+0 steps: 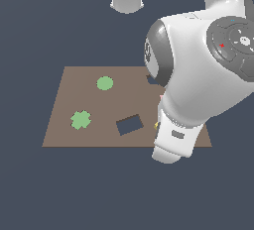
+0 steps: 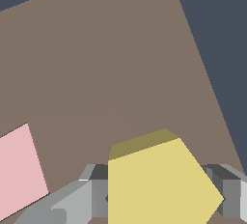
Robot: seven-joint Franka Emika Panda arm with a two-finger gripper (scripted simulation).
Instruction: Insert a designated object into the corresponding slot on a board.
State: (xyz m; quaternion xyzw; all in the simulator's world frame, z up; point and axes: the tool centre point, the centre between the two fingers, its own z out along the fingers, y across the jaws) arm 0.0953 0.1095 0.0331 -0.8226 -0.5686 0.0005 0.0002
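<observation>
Currently the thick yellow pentagon-shaped block is seen in the wrist view sitting between the two grey fingers of the gripper, one finger on each flank, both apparently touching its sides. So the fingers are judged clamped on the block, not spread clear of it. The block's pointed vertex is aimed sideways along the finger-to-finger line, and its flat top face is turned to the camera.

Below it, bare surface of the flat brown rectangular board is seen; whether the block is lifted or resting cannot be told. A flat pink diamond lies on the board just beside the gripper.

In the exterior view the block is almost wholly hidden by the white arm; only a yellow sliver shows near the board's right edge. The small dark pentagon-shaped hole is glimpsed at the arm's edge, toward the board's far side. The larger dark rectangular hole lies nearer, to be avoided. The next move is judged to depend on carrying the block toward that far hole and matching its vertex.
</observation>
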